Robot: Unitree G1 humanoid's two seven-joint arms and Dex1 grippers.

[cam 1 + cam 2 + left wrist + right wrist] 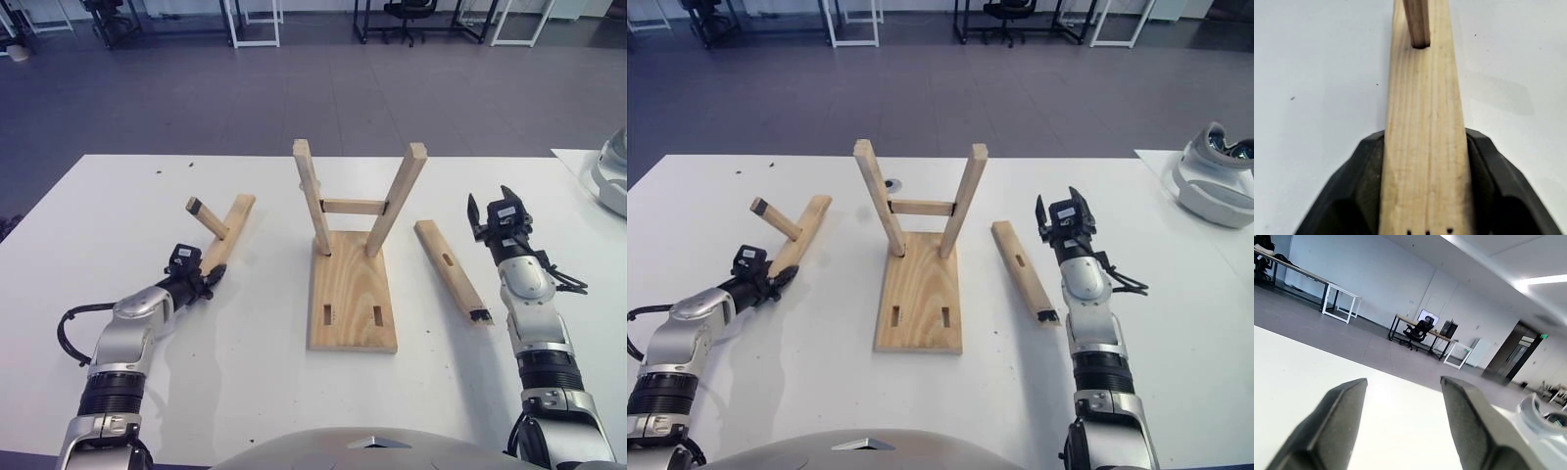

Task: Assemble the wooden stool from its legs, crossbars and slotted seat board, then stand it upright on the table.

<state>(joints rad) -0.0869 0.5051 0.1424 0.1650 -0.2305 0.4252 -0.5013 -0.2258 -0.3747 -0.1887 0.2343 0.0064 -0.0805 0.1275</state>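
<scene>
The slotted seat board (pixel 353 294) lies flat at mid-table. Two legs (pixel 312 196) (pixel 397 199) stand in its far slots, joined by a crossbar (pixel 355 207). Its two near slots are bare. To the left lies a third leg (pixel 228 233) with a short crossbar (pixel 207 216) sticking out of it. My left gripper (pixel 210 276) is shut on that leg's near end, and its fingers (pixel 1352 186) press both sides of the wood (pixel 1425 147). A fourth leg (pixel 450 267) lies loose right of the board. Beyond its right side my right gripper (pixel 501 209) stands open, holding nothing, its fingers (pixel 1332 421) apart.
A white headset (pixel 1215 183) rests on a neighbouring table at the far right. A small dark speck (pixel 184 168) lies near the table's far left edge. Bare white tabletop (pixel 245 372) stretches in front of the seat board.
</scene>
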